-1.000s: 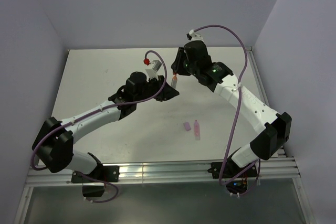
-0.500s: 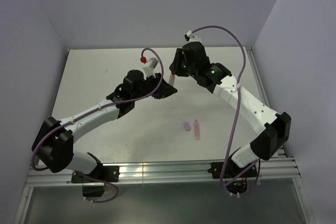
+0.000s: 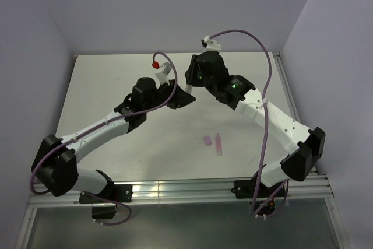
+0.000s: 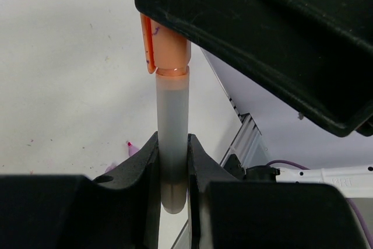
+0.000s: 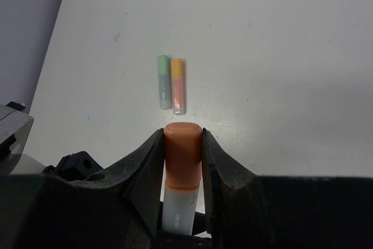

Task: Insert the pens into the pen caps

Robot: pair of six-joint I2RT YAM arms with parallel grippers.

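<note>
The left gripper (image 4: pixel 172 151) clamps the pen (image 4: pixel 172 103) (orange cap (image 5: pixel 182 158) in right gripper (image 5: pixel 182 139)).

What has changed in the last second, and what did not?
The left gripper and the right gripper both shifted slightly left in the top view, still clamped on the orange pen and orange cap. The loose pink pen and purple cap stayed put.

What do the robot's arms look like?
The left arm and right arm have white tube-like links with chunky black joints. A purple cable loops along each one. The right one shows a small green light, the left a red knob. The fingers are black.
</note>
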